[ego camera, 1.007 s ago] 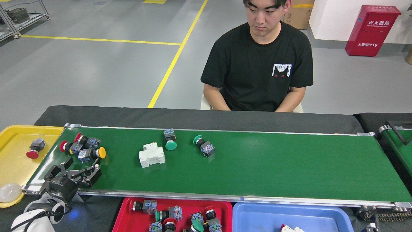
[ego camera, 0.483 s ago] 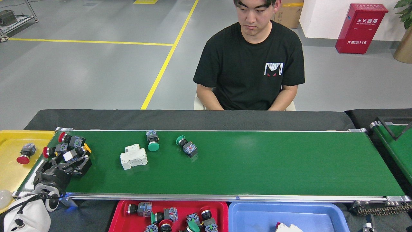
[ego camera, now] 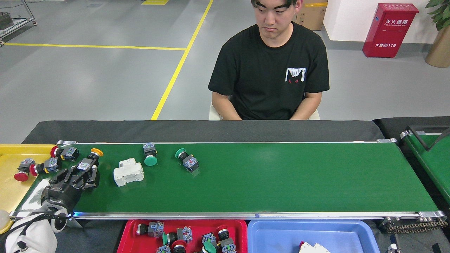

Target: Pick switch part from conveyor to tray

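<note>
Yellow-capped switch part [ego camera: 89, 160] sits at the conveyor's [ego camera: 267, 182] left end, near the far rail. Left gripper [ego camera: 81, 173] has its fingers clamped on its body. White breaker [ego camera: 128, 172] lies just right. Red tray [ego camera: 126, 239] sits below the near rail. Right gripper just in view at the bottom right edge.

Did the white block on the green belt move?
Yes. The white block rode left along the belt, nearer the yellow tray.
</note>
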Motion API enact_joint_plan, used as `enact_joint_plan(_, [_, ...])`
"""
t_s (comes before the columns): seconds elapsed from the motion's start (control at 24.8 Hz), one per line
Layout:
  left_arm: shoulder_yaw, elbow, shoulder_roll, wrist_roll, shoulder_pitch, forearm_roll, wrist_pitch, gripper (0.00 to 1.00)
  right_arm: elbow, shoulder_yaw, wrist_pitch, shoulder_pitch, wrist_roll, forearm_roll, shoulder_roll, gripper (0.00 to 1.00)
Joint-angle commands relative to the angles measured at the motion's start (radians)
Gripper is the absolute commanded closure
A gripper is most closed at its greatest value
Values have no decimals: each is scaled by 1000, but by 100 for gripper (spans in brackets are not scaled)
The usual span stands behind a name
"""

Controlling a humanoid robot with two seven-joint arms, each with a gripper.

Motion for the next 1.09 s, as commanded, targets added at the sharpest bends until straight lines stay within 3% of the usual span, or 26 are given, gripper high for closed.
enact_joint_plan(0.0, [1, -117, 3, 0, 33, 17, -63, 92, -11, -1, -6, -5, -5, -3, 1, 0])
enact_joint_plan(0.2, [0, -381, -6, -16, 202, 66, -201, 92, -14, 2, -20, -8, -5, -3, 1, 0])
enact_joint_plan(0.44, [-112, -698, -10, -107, 547, 69, -201, 83, -14, 8, -46, -6, -5, -3, 2, 0])
enact_joint_plan(0.52, [-119, -783, -10, -108, 625, 75, -201, 74, -14, 13, -46, -5, -3, -3, 4, 0])
enact_joint_plan(0.64, [-109, -892, -53, -118, 713, 78, -201, 13, -14, 31, -46, -2, -1, -3, 8, 0])
enact_joint_plan(0.68, [-105, -904, -72, -116, 728, 81, -201, 3, -14, 31, -46, -2, -1, -3, 8, 0])
enact_joint_plan(0.85, [-34, -918, -105, -116, 751, 84, -201, 0, -14, 36, -46, 0, -1, -3, 10, 0])
enact_joint_plan(0.97, [95, -908, -141, -116, 754, 84, -201, 0, -16, 45, -46, 0, -1, -3, 13, 0])
enact_joint_plan(1.05, [225, -899, -207, -115, 754, 84, -201, 0, -16, 45, -46, 0, -1, -3, 13, 0])
